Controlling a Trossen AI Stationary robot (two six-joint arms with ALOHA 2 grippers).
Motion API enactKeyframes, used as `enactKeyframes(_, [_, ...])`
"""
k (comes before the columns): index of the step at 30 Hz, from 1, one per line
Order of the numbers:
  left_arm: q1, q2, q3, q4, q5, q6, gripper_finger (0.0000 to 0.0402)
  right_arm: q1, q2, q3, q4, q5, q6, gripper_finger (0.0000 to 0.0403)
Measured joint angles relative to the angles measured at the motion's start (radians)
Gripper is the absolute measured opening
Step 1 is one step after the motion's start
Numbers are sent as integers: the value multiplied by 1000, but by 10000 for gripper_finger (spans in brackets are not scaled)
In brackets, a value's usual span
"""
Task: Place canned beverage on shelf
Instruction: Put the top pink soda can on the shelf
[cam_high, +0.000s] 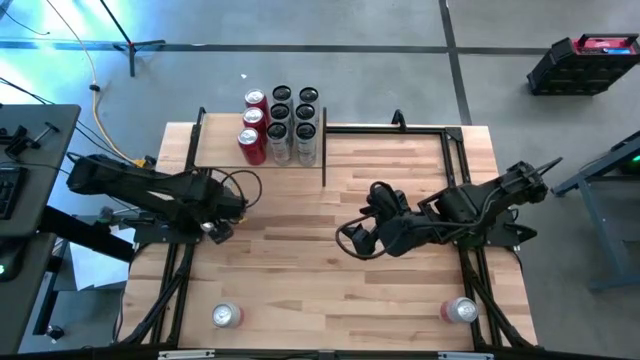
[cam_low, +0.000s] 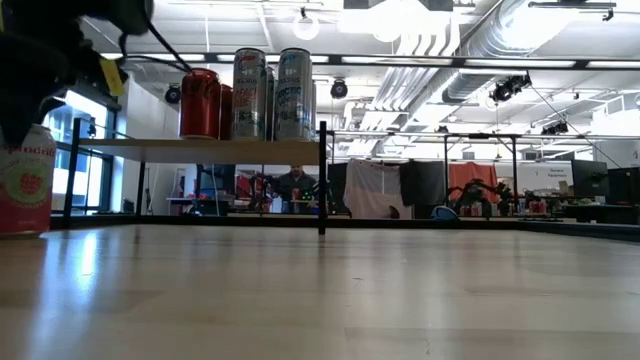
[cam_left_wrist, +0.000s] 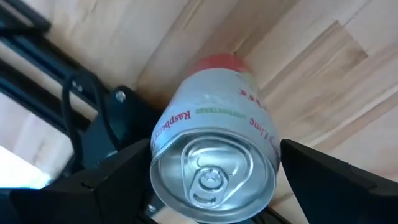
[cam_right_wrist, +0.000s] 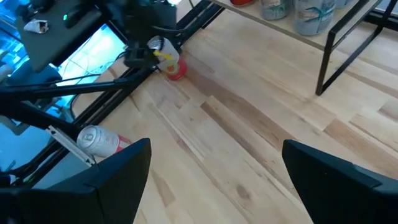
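Twelve cans show from above. Nine stand packed together on the shelf, at its right end. Three of these are red cans in a column on the left of the group, and six are silver cans in two columns beside them. Their lettering is too small to read.

Two more loose cans stand near the front edge of the tabletop, well apart from each other. One is at the front left and one at the front right.

The twelfth is a white can with a red base. It stands upright on the wood at the left side of the table, in front of the shelf and not on it. Its label reads "Raspbe…" and "Lime", and smaller green print between those words is not legible. In the low view it shows a red fruit picture on a pink label.

The left gripper hangs over this can. Its fingers are spread wide to either side of the can and are not clamped on it. The right gripper hovers over the middle of the table, spread wide and holding nothing.

The tabletop is pale butcher-block wood with a black frame. The floor around it is grey concrete, and a black-and-red case sits on it. Behind the table the room is open, with white ducts and ceiling lights.
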Motion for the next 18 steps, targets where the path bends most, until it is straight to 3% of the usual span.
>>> enactKeyframes(10, [17, 58, 0, -4, 109, -150, 341, 37, 18, 1, 26, 1, 0, 348])
enactKeyframes(18, [-25, 57, 0, 58, 107, -250, 335, 39, 48, 1, 28, 3, -3, 348])
